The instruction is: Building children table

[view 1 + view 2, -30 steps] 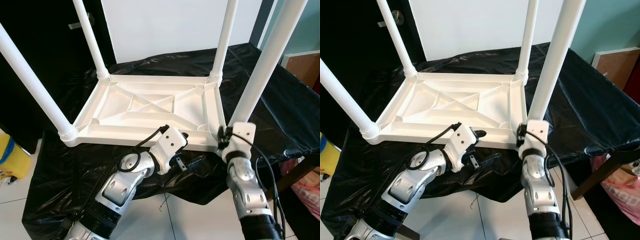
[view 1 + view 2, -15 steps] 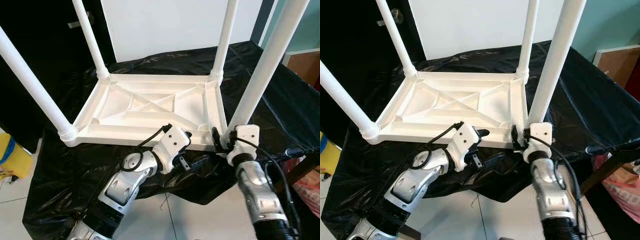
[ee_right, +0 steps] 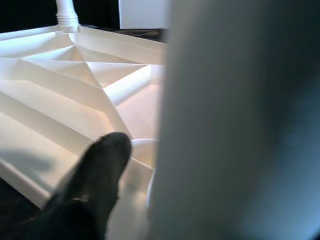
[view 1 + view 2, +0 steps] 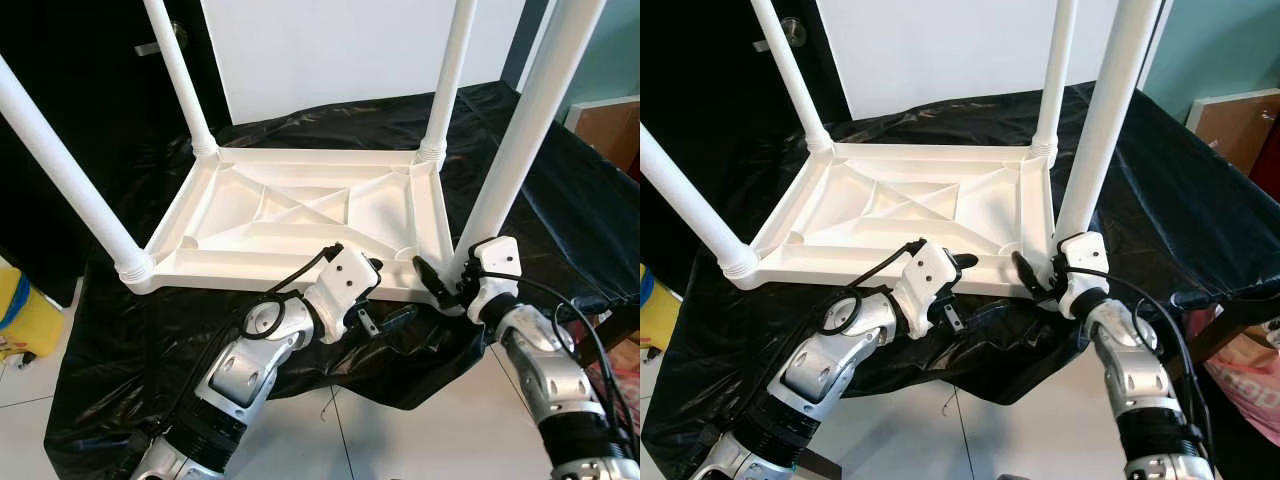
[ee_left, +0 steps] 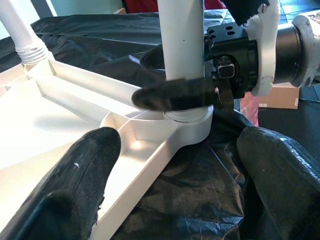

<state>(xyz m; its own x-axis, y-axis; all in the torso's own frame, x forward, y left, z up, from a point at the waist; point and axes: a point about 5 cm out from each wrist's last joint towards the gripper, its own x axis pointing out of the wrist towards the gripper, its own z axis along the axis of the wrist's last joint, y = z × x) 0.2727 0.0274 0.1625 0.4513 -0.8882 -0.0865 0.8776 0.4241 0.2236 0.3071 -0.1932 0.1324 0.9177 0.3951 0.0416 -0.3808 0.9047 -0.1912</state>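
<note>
White ribbed table [image 4: 300, 215], 4 white legs [image 4: 520, 130]; glossy black sheet [image 4: 560, 200]; silver arms, black fingers [image 5: 175, 95]; yellow bin [image 4: 20, 315].

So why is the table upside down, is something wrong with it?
Nothing looks broken. The white table lies top-down on the black sheet with four legs pointing up, as for building. The right hand grips the near right leg at its base; the left hand waits open by the near edge.

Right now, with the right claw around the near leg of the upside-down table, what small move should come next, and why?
Probably a further twist of the near right leg by the right claw to seat it. Its fingers clasp that leg just above the corner socket, while the left claw, open, sits at the tabletop's near edge.
</note>
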